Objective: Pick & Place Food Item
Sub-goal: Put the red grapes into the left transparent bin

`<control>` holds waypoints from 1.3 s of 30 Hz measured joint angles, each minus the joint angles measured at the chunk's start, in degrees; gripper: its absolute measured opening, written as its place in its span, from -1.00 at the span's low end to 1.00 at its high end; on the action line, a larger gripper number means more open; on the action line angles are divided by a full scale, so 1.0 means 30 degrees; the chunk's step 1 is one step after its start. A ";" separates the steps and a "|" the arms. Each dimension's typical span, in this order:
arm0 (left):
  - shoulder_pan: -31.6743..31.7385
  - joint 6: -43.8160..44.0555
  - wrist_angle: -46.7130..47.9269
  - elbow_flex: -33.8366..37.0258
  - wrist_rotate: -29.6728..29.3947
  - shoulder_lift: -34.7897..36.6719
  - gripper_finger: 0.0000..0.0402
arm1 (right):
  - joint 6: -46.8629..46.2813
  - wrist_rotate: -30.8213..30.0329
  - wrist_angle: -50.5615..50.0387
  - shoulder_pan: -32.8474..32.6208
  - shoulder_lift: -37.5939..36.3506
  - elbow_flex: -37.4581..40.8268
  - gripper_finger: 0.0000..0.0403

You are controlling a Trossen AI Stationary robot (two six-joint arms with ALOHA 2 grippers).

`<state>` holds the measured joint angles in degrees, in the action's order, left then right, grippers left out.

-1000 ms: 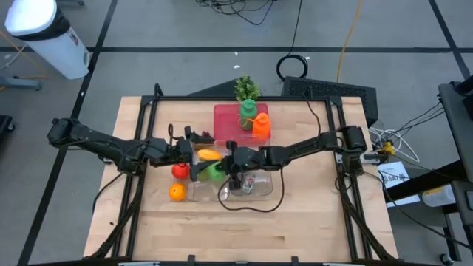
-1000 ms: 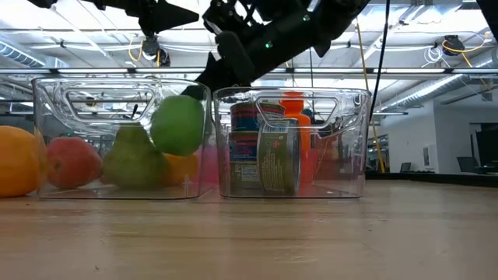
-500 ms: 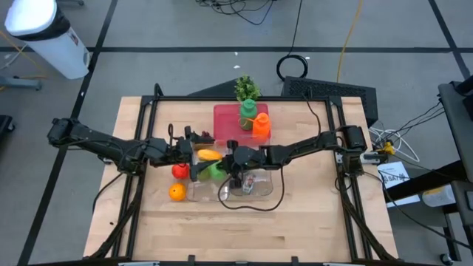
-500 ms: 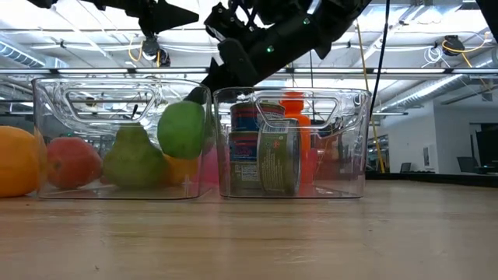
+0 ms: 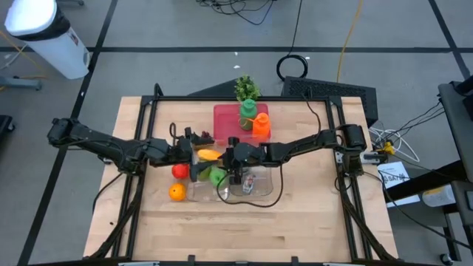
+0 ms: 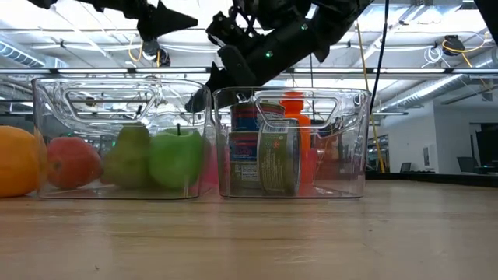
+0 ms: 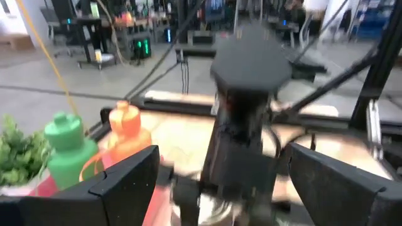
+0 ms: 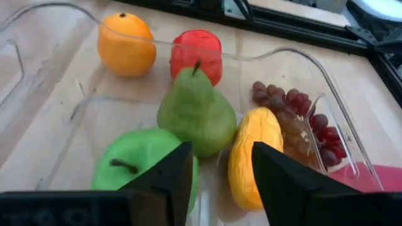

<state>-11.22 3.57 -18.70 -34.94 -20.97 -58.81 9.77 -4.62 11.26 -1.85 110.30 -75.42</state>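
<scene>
the apple (image 8: 141, 168) is released into the bin (image 6: 47, 140) beside the pear (image 8: 196, 116); the right gripper (image 8: 217, 182), spread just above, could be snagged on the bin wall when lifted. the left gripper (image 7: 220, 182) is held spread nearby.

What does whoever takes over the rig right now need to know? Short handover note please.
Right gripper: jaws open, empty, above the left bin.
Left gripper: jaws wide open, empty, waiting at the far side of that bin.
Apple: lying on the bin floor beside the pear; mango is also inside.
Orange and red fruit: on the table outside the bin.
Right bin: holds cans.
Done: apple placed.
Left: lift the right arm clear; the orange and red fruit probably go in next.
</scene>
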 joint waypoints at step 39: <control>0.7285 1.3416 1.9821 0.1556 -0.0478 -0.0823 0.75 | -0.1312 0.0002 -0.3110 -0.2009 -0.8529 0.4663 -0.16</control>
<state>10.63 43.82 40.76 -30.27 -22.41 -61.28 5.83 -4.62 1.93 -7.87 84.71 -61.43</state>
